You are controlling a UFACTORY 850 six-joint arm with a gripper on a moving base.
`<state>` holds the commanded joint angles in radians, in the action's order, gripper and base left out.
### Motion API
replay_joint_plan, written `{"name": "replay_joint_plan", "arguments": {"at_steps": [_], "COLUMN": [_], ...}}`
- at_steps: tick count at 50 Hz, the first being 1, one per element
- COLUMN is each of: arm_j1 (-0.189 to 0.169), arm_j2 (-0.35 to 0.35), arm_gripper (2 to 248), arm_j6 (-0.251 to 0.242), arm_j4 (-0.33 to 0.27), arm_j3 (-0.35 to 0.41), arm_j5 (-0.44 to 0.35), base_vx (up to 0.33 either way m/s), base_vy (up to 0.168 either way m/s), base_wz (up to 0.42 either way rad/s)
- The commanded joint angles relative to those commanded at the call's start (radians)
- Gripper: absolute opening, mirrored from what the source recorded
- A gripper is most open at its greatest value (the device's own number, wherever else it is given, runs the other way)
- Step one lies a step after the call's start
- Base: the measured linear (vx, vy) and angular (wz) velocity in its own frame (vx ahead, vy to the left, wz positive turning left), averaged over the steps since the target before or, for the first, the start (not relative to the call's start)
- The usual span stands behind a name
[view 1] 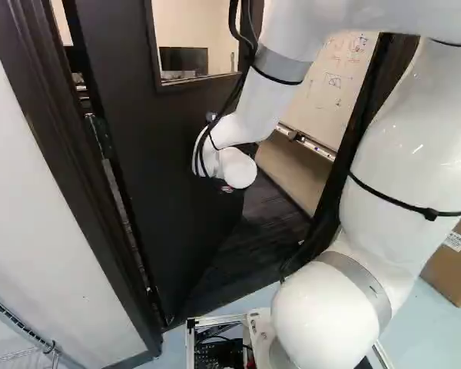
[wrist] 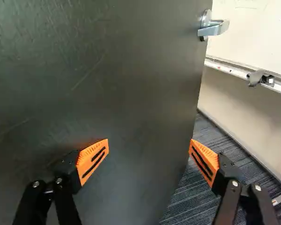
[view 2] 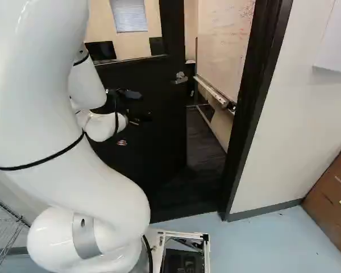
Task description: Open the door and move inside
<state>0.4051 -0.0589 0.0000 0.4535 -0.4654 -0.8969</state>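
The door (view 2: 159,114) stands partly open, lever handle (wrist: 213,29) near its free edge. The jaws stand wide apart, directed toward the door face.

This looks like an office, with its scribbled whiteboard (view 2: 224,42) and dark monitor (view 2: 100,50)

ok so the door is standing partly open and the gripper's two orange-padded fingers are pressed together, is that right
Not quite: the fingers aren't together. The wrist view shows the gripper open, its orange pads spread well apart. The door is indeed standing partly open.
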Motion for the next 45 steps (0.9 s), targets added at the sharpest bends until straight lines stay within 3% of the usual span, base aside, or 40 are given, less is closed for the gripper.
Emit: {"name": "replay_joint_plan", "arguments": {"at_steps": [45], "arm_j1": [0.068], "arm_j2": [-0.109], "arm_gripper": [247], "arm_j6": [0.0], "arm_j4": [0.082], "arm_j3": [-0.119], "arm_j5": [0.0], "base_vx": [0.0], "base_vy": [0.0], "base_wz": [0.0]}}
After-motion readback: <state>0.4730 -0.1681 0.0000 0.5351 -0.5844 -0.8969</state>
